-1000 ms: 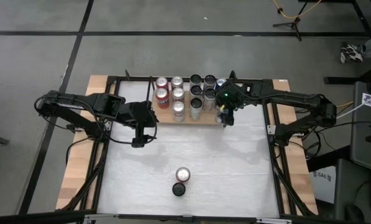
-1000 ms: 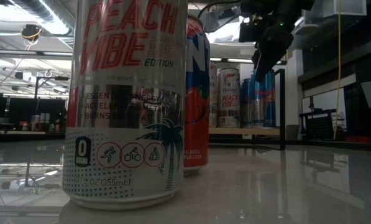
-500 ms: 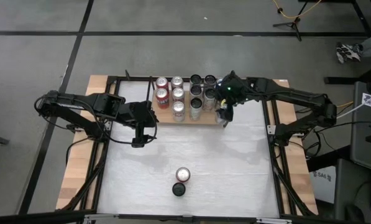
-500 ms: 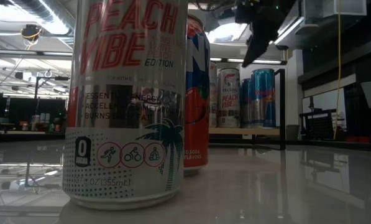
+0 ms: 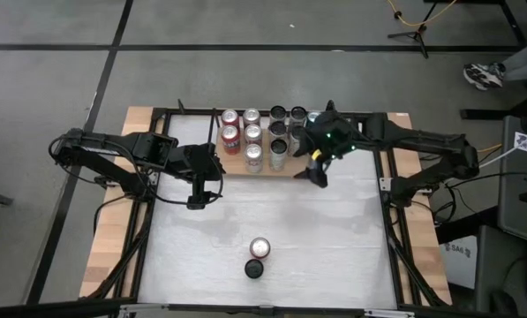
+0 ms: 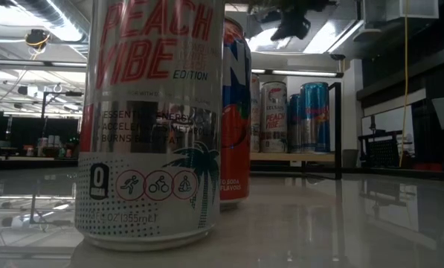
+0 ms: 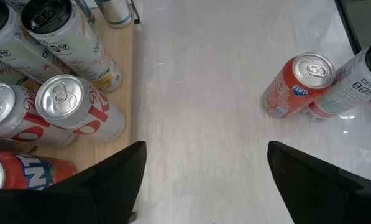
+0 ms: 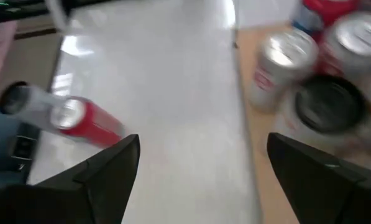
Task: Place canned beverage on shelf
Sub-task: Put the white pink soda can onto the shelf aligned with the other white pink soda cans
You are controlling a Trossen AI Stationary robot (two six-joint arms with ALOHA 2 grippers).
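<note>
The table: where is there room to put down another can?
The white table is bare between the shelf and the two loose cans, and on both sides of them. The shelf is crowded with cans, bare only along its front edge.

White surface carries wooden shelf at 12 o'clock, cans standing on it; two cans at 6 o'clock.

cans: shiny metal, orange Fanta can and silver Peach Vibe can with glossy printed walls | shelf: pale matt wood board, thin black metal rod upright | tabletop: smooth glossy white, mirrors cans | side strips: bare light wood
</note>
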